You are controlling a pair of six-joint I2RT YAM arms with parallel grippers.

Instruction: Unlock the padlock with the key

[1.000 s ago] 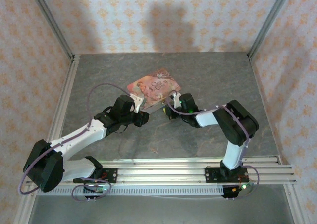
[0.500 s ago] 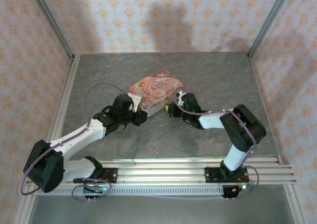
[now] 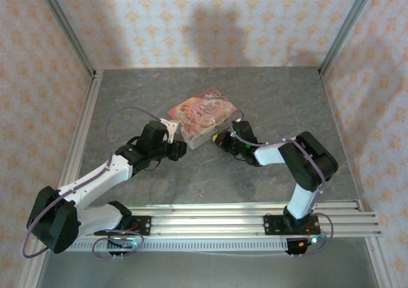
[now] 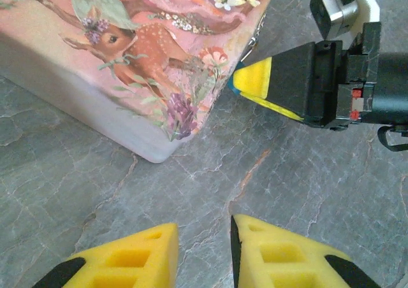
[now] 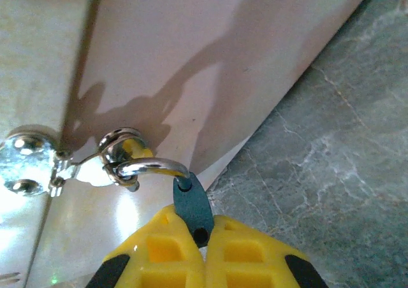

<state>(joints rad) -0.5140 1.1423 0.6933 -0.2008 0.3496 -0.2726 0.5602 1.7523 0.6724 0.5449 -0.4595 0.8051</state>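
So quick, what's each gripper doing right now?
Left gripper: open, holding nothing.
Right gripper: closed on the teal padlock.

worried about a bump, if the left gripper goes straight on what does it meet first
Probably the pink tin, near its closest corner, after a stretch of bare table. The right gripper, shut on the padlock, sits just beside that line; depth is unclear, so it could be grazed instead.
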